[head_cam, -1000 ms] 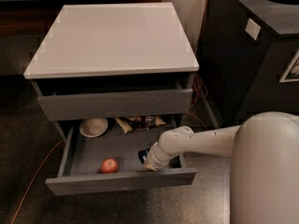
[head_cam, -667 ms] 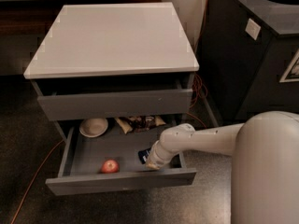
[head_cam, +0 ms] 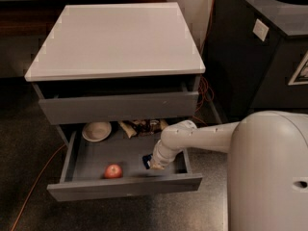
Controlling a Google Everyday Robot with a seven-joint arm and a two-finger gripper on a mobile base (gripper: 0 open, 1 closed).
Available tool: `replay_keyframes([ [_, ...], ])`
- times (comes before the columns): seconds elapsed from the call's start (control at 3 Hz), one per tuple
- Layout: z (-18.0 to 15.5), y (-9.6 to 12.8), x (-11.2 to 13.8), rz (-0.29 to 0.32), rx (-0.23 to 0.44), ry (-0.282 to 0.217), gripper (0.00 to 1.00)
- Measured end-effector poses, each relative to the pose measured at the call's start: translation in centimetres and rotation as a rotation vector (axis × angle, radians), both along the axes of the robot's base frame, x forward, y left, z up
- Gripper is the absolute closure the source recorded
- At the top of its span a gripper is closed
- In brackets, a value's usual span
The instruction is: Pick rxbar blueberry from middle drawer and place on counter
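Hand (head_cam: 154,164): one; being held down inside the middle drawer (head_cam: 125,188), near its front right corner, right at the rxbar blueberry (head_cam: 146,160); whether it is apart, together or clamped cannot be told.
Rxbar blueberry: one; lying on the drawer floor, being partly covered by the hand.
Red apple (head_cam: 113,171): one; lying near the front edge.
White bowl (head_cam: 96,131): one; back left corner.
Brown snack bags (head_cam: 139,127): count unclear; along the back edge.
Counter (head_cam: 115,37): one; topping the cabinet.
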State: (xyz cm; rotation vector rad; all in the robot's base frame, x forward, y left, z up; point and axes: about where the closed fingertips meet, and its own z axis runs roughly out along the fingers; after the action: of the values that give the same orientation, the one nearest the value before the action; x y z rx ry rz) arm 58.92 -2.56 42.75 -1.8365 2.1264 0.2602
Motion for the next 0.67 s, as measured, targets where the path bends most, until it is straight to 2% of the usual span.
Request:
replay_keyframes([
  [0.33,-0.6,-0.2,1.5,0.039,-0.042,-0.007,0.05],
  [0.67,-1.2,-0.5,2.8,0.077,-0.082,-0.020,0.00],
])
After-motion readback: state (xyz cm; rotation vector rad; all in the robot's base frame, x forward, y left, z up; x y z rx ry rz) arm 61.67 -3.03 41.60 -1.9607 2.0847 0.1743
